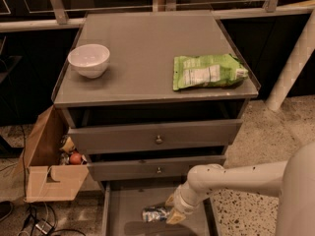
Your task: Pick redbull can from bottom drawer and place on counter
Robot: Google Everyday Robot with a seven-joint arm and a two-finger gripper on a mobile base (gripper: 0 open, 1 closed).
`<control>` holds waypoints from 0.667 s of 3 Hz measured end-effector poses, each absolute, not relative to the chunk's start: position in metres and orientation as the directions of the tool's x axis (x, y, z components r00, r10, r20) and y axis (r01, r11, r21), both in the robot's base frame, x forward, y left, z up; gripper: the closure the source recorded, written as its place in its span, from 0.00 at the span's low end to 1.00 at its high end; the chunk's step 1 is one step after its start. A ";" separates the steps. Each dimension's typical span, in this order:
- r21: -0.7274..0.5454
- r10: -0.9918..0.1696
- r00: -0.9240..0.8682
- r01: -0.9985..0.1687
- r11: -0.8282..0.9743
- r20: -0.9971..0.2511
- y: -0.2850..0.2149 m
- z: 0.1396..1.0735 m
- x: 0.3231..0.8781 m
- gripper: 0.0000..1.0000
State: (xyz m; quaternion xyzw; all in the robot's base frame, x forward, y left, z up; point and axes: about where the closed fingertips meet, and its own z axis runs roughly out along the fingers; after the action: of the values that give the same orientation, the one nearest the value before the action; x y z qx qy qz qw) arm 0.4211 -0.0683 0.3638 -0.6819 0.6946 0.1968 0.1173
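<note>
The redbull can [153, 214] is held on its side above the floor of the open bottom drawer [123, 210], a flat grey tray at the foot of the cabinet. My gripper [170, 209] reaches down into the drawer at the can's right end, its tan fingers [174, 217] standing either side of that end. The white arm [231, 178] comes in from the lower right. The counter [142, 53] is the grey top of the cabinet, above the two knobbed drawers.
A white bowl [89, 60] stands at the counter's left and a green snack bag [206, 71] lies at its right. The two upper drawers [157, 137] stand slightly open. An open cardboard box [47, 161] with small items sits left of the cabinet. A white post [294, 63] stands at the right.
</note>
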 end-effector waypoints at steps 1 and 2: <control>0.041 -0.901 0.006 -0.999 -0.027 -0.435 -0.071 0.408 0.407 1.00; 0.031 -0.902 0.013 -0.999 -0.030 -0.431 -0.072 0.416 0.409 1.00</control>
State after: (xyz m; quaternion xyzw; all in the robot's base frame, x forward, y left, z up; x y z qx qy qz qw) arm 0.4085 -0.0720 0.4163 -0.6973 0.6816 0.1694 0.1432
